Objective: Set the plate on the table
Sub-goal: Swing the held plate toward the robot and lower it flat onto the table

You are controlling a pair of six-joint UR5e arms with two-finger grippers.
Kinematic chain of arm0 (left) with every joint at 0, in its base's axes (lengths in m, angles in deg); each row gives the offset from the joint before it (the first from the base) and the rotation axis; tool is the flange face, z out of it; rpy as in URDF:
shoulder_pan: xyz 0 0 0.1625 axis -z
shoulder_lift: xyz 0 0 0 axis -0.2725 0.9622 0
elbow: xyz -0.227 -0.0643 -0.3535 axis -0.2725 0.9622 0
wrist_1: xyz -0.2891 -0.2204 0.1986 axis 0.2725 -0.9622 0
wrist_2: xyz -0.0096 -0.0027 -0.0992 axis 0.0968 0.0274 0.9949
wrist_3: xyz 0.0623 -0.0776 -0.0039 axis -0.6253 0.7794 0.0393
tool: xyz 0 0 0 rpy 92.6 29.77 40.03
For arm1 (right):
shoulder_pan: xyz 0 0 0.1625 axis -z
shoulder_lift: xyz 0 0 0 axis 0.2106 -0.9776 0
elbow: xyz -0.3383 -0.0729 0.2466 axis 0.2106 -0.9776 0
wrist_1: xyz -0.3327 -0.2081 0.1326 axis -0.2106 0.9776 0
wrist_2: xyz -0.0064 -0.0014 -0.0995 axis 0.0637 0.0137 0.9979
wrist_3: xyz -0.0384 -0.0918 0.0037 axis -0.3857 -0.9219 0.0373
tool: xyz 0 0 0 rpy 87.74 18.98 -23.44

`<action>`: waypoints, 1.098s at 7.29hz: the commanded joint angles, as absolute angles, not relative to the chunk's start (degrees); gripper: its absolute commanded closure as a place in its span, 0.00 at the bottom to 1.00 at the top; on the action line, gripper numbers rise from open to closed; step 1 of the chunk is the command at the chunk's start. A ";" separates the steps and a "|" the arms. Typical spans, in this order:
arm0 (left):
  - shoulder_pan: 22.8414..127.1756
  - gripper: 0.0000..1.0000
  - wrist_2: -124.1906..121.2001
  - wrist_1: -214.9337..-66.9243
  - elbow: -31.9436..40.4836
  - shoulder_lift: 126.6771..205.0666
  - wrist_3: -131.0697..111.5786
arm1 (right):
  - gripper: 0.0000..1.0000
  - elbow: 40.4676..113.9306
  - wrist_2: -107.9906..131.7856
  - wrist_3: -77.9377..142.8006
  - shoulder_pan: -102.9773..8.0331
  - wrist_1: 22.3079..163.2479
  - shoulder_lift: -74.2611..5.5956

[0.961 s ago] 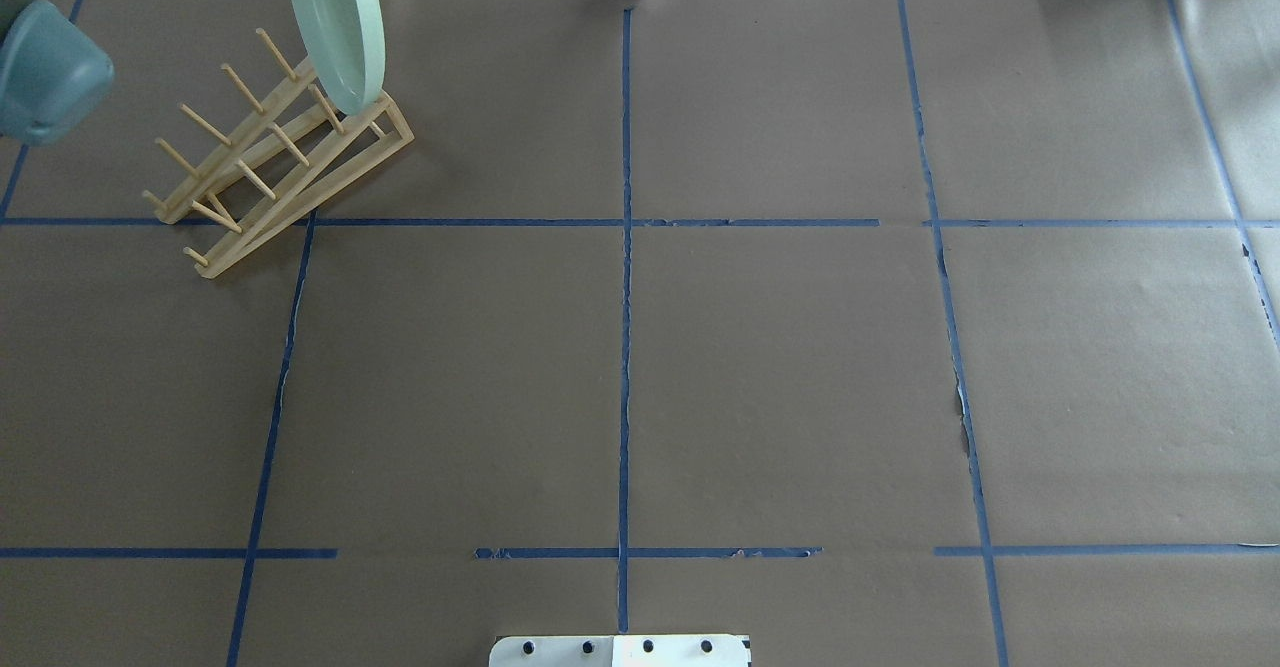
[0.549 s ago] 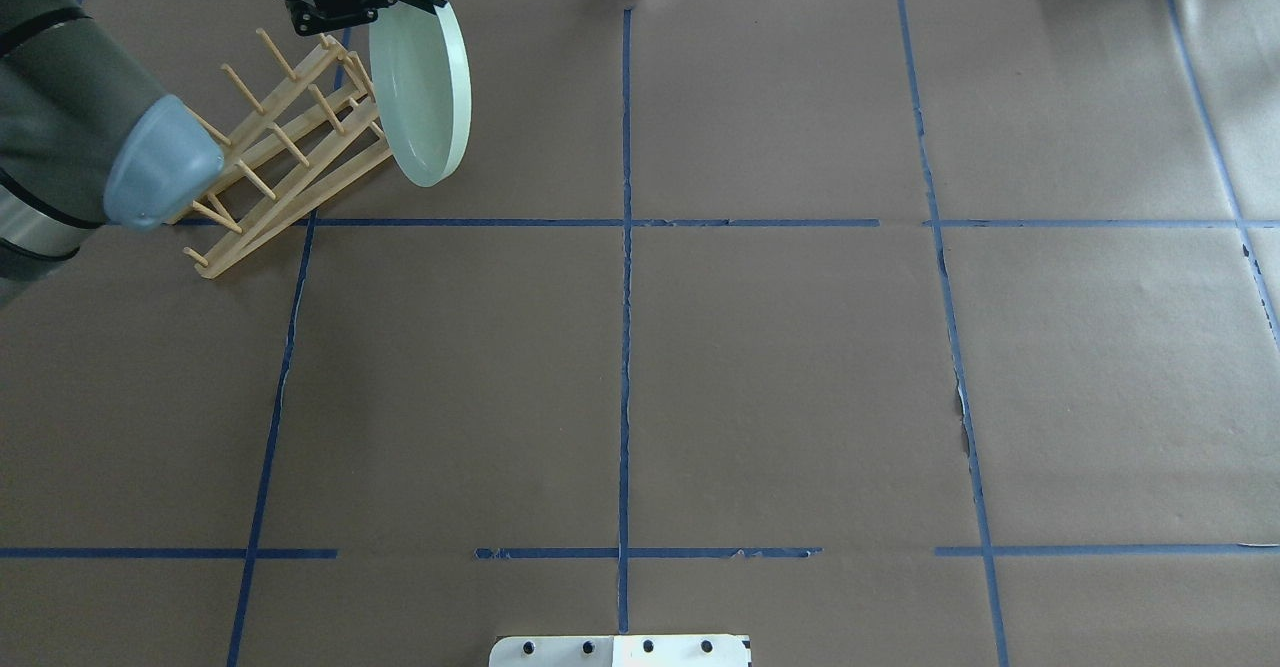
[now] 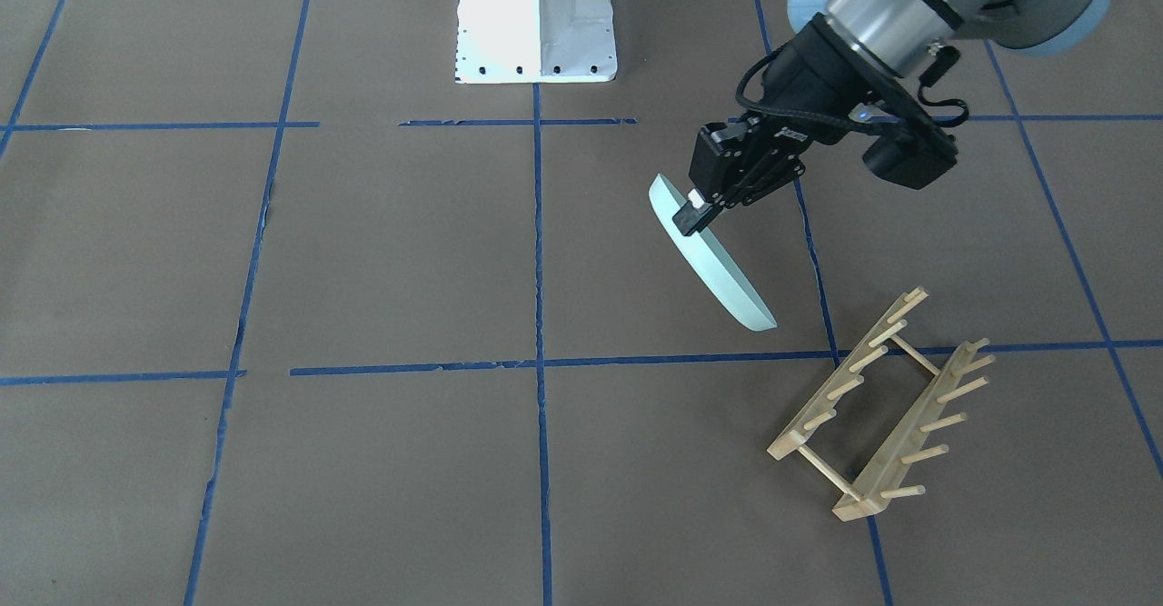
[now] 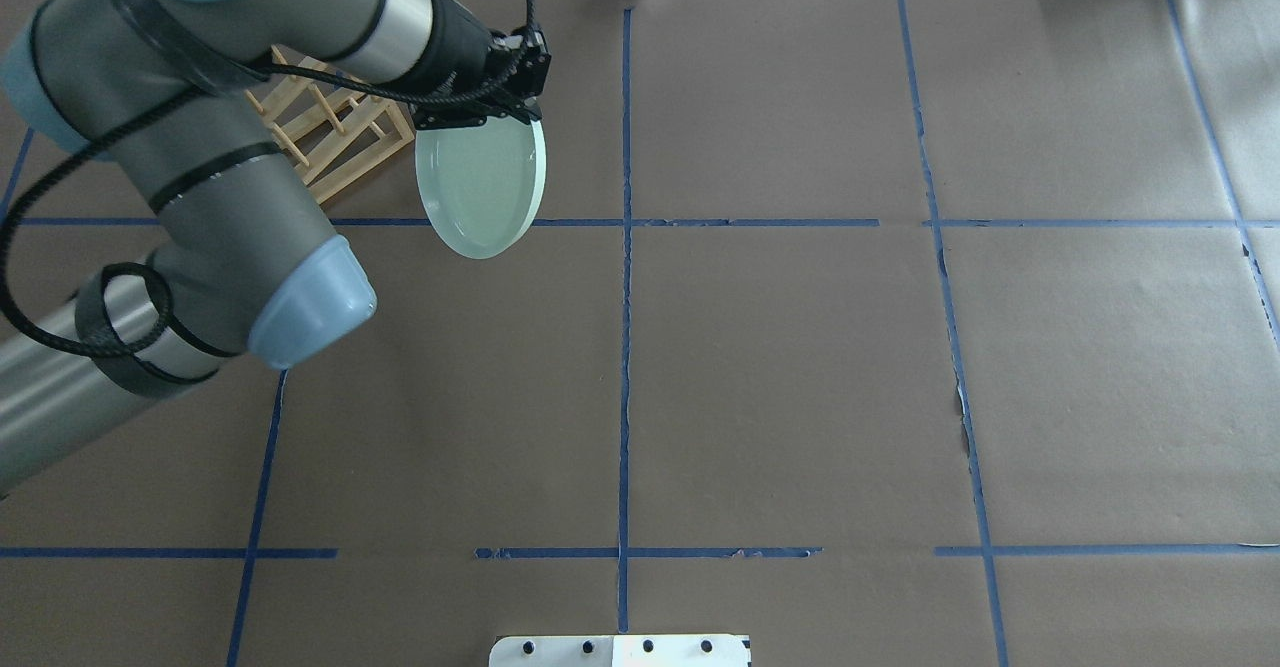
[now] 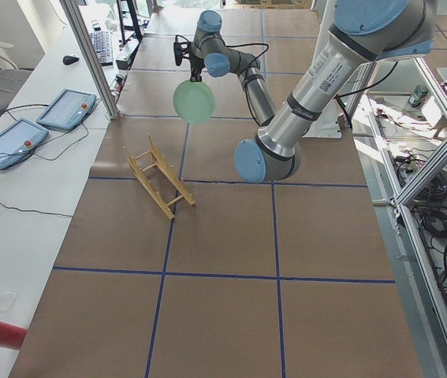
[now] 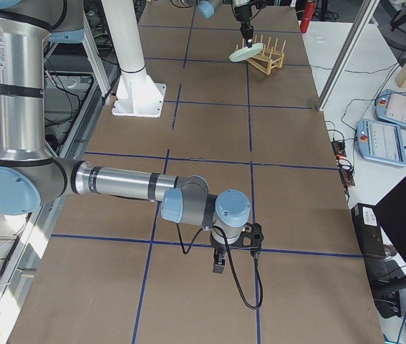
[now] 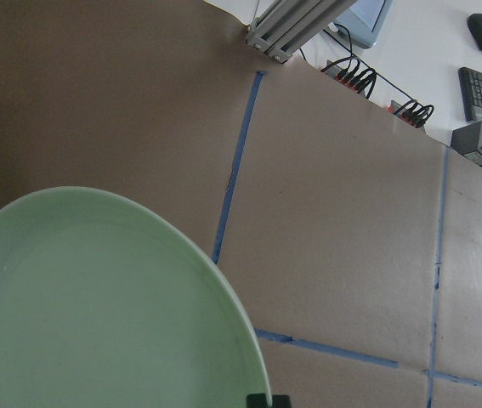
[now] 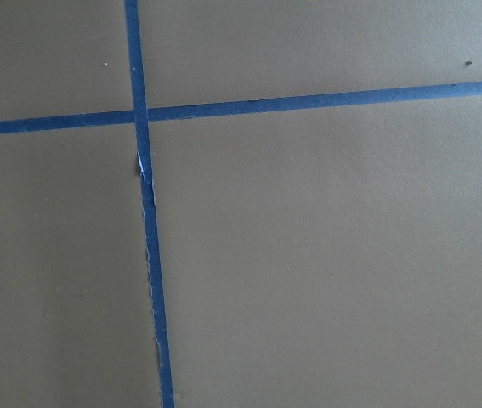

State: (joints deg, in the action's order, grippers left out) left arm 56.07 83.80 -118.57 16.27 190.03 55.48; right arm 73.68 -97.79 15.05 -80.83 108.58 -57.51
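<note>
The pale mint-green plate (image 4: 480,187) hangs tilted in the air above the brown table (image 4: 800,347), to the right of the wooden rack. My left gripper (image 4: 508,119) is shut on the plate's far rim. In the front-facing view the plate (image 3: 718,272) shows edge-on and slanted, clear of the paper, with the left gripper (image 3: 690,217) clamped at its upper end. The left wrist view shows the plate's face (image 7: 96,314). My right gripper (image 6: 220,261) shows only in the exterior right view, low over the table, and I cannot tell if it is open.
The wooden peg rack (image 4: 340,132) stands empty at the far left, partly behind my left arm; it also shows in the front-facing view (image 3: 881,406). The white robot base (image 3: 536,20) is at the near edge. Blue tape lines (image 4: 625,347) grid the paper.
My left arm has carried the plate out of the rack, to the right and toward the robot. The plate has turned from upright to more face-up.
</note>
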 commanded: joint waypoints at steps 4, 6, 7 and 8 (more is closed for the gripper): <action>44.64 1.00 68.56 -104.10 9.90 192.60 35.15 | 0.00 73.68 -97.80 15.05 -80.83 108.58 -57.51; 44.55 1.00 68.47 -102.44 8.93 192.42 29.33 | 0.00 73.68 -97.80 15.05 -80.83 108.58 -57.51; 44.55 1.00 68.55 -101.39 9.27 192.16 27.22 | 0.00 73.68 -97.80 15.05 -80.83 108.58 -57.51; 44.64 0.76 68.73 -99.64 9.80 192.24 25.46 | 0.00 73.68 -97.80 15.05 -80.83 108.58 -57.51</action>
